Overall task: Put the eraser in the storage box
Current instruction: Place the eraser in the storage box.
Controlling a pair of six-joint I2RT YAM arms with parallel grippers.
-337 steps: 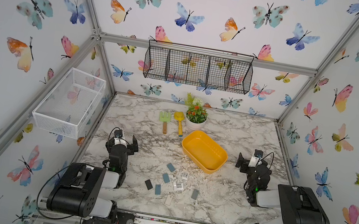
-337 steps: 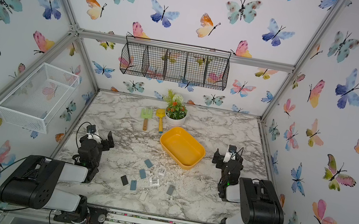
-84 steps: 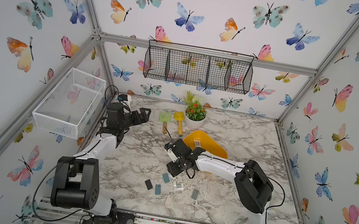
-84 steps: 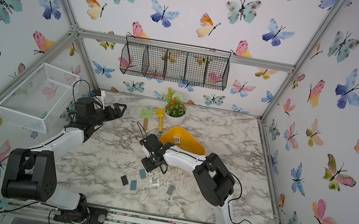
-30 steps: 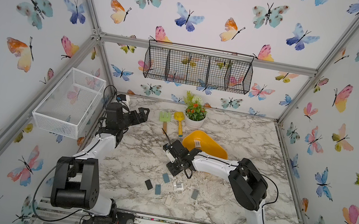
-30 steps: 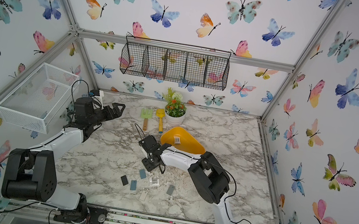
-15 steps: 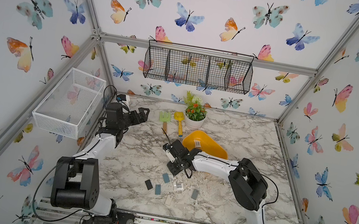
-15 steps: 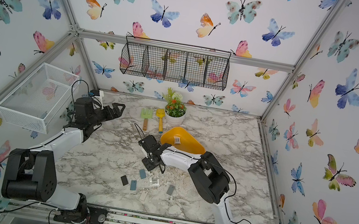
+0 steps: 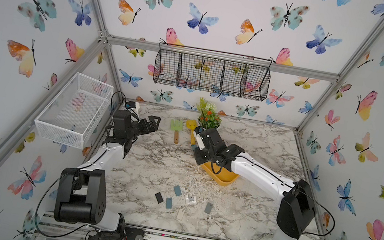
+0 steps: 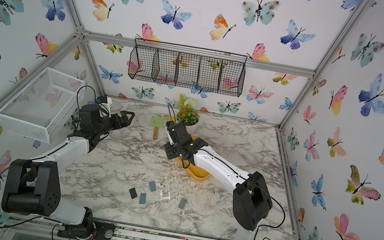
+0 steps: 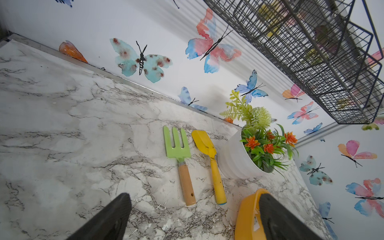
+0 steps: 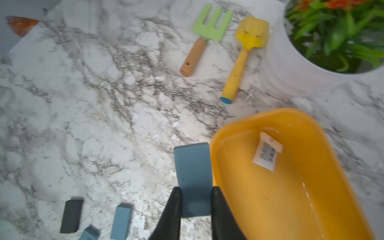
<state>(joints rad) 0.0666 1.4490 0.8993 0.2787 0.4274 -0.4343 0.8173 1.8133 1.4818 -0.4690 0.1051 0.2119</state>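
Right jaws clamp the blue eraser [image 12: 192,178] above the desk [image 12: 93,124], just beside the yellow box [image 12: 259,197], and should clear its rim before letting go; only the right wrist view shows that grip, while both top views show the left jaws wide open.

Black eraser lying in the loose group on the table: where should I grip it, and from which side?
Pinch the black eraser across its two long sides at mid-length, coming straight down. It lies flat, a slim block, and the gap to the blue eraser beside it probably leaves room for a finger.
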